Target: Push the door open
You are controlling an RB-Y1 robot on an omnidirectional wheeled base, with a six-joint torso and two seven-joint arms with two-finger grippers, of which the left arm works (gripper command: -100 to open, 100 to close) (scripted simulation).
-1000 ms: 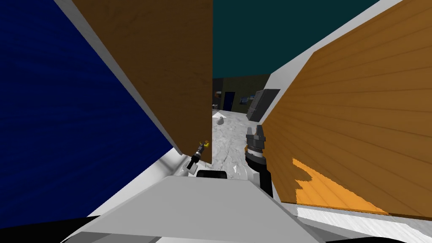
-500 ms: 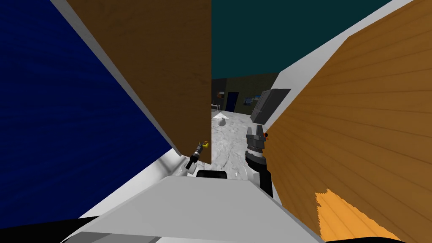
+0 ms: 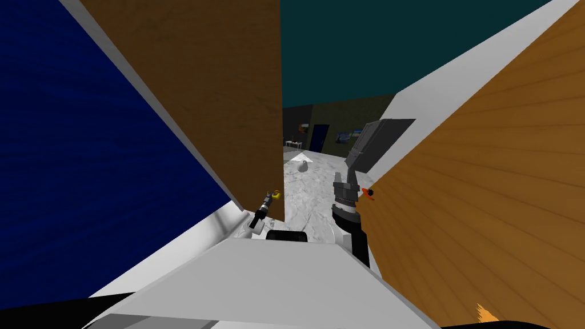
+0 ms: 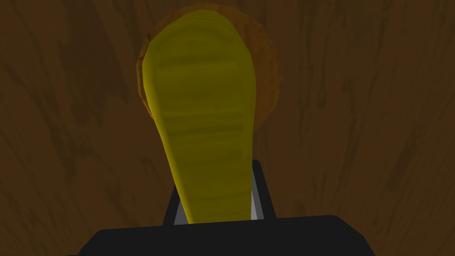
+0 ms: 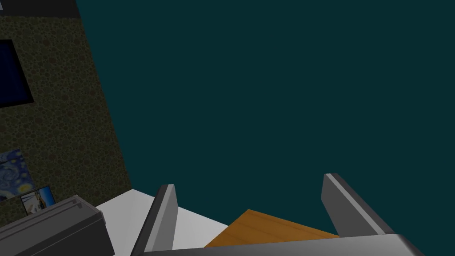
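1. Dark blue wall point(image 3: 85, 143) takes the left of the scene. A pale marble floor point(image 3: 308, 194) runs away through the gap ahead, and an orange-brown boarded panel point(image 3: 485, 200) closes the right.
2. The brown door point(image 3: 217, 103), the thing to be pushed, stands just right of the blue wall. Its free edge borders the gap, so it looks at least partly open.
3. A yellow lever handle point(image 4: 202, 133) sits on a round brown rosette point(image 4: 266, 80), low on the door near that free edge.
4. The left gripper point(image 4: 215, 195) is clamped on the lever, with one finger pressed to each side. This hold probably serves to keep a firm purchase, so the arm's push goes straight into the door.
5. The right gripper point(image 5: 249, 181) hangs at the near right of the gap, close beside the panel and a small red knob point(image 3: 368, 193). Its fingers are spread and hold nothing, likely kept out of the door's swing.
6. What remains, I judge, is to press the door further away and left. The lever tapers, so the fingers could slip along it.
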